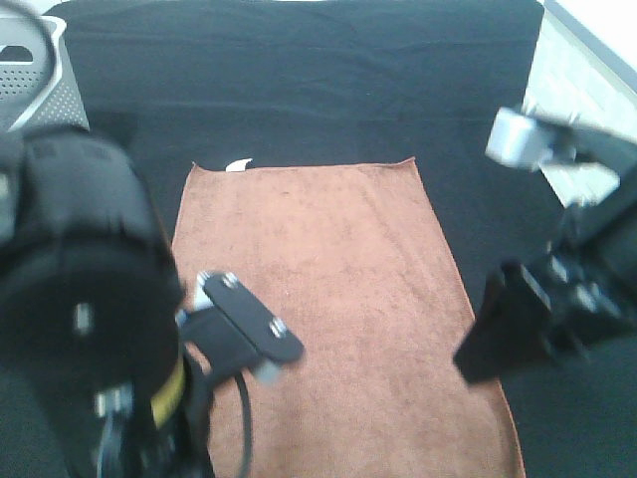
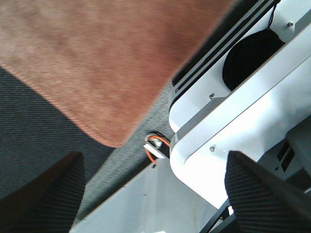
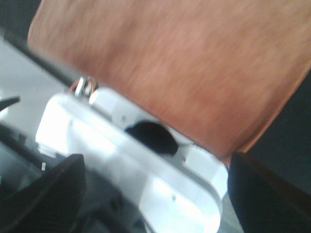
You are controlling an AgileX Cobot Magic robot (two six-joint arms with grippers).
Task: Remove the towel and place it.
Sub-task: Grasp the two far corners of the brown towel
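Observation:
The brown towel (image 1: pixel 328 299) lies flat and spread out on the black table cloth (image 1: pixel 328 90), with its small white tag (image 1: pixel 238 164) at the far short edge. My left arm's wrist (image 1: pixel 249 324) hovers over the towel's near left part. My left gripper (image 2: pixel 155 204) is open and empty above the towel's near corner (image 2: pixel 97 58). My right gripper (image 1: pixel 498 334) hangs at the towel's right edge. In the right wrist view it (image 3: pixel 155 204) is open and empty, with the towel (image 3: pixel 180 63) ahead of it. Neither gripper touches the towel.
A grey perforated basket (image 1: pixel 30 80) stands at the back left. A white perforated basket stands on the table at the back right. The robot's white base frame (image 2: pixel 233 121) sits past the towel's near edge and also shows in the right wrist view (image 3: pixel 136 160).

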